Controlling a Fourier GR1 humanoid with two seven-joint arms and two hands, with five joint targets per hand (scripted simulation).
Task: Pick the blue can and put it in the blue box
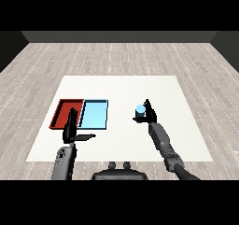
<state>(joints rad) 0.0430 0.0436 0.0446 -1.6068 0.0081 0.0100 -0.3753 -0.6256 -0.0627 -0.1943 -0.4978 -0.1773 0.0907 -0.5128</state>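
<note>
The blue can stands upright on the white table, right of the two trays. My right hand is against the can's right side, with its fingers up behind the can and its thumb reaching under the front; whether the fingers curl round the can is not clear. The light blue tray lies left of the can with nothing in it. My left hand is open, fingers straight up and thumb out to the right, over the near edges of the trays.
A red tray lies directly left of the light blue tray, touching it. Bare table stretches between the blue tray and the can, and beyond both toward the far edge.
</note>
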